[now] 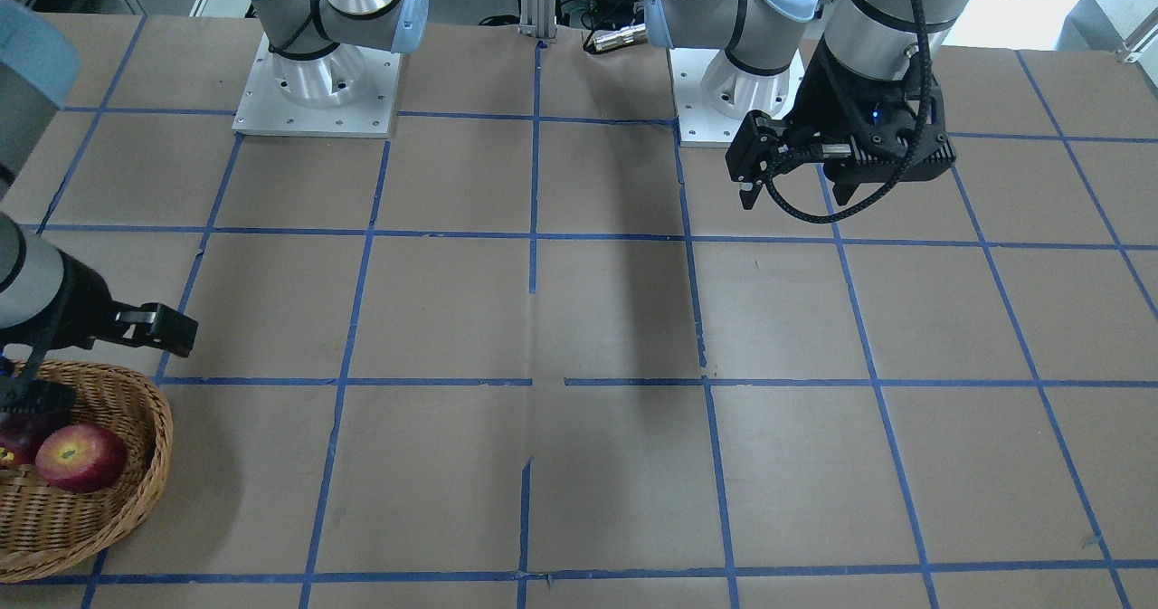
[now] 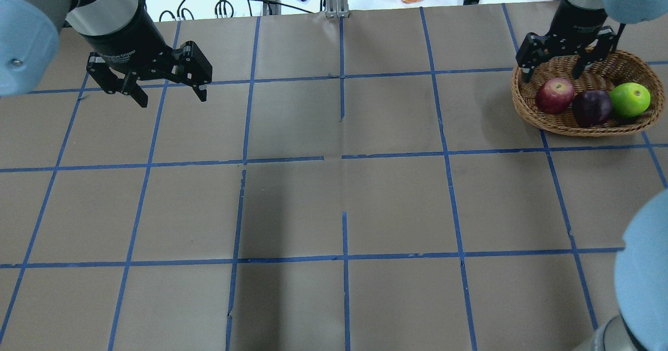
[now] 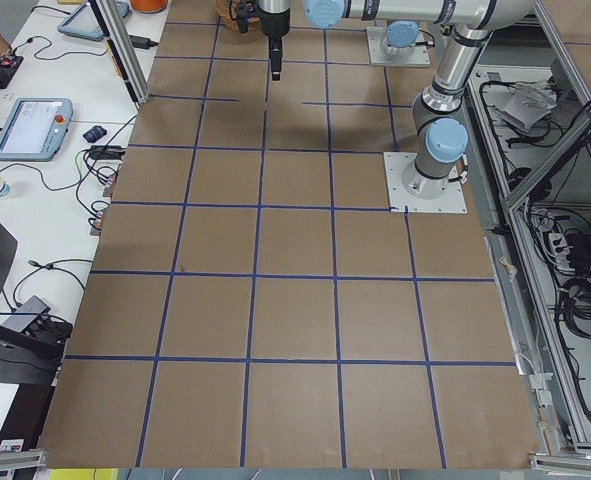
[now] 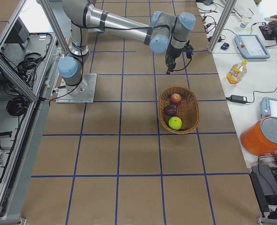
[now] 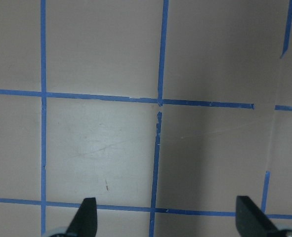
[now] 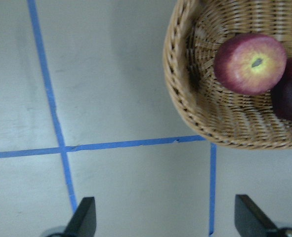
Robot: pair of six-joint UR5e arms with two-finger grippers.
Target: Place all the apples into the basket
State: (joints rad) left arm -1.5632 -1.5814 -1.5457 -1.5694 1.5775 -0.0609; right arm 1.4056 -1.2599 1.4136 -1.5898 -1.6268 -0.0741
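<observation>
Apples, one red with yellowish blush [image 2: 556, 95], one dark maroon [image 2: 592, 107] and one lime green [image 2: 630, 100], lie side by side in the tan woven wicker basket [image 2: 569, 128] at the table's far right. The right gripper [image 2: 550, 75] hangs over the basket's rim, jaws spread wide, holding nothing. The left gripper [image 2: 172, 98], far left, is likewise spread and empty.
</observation>
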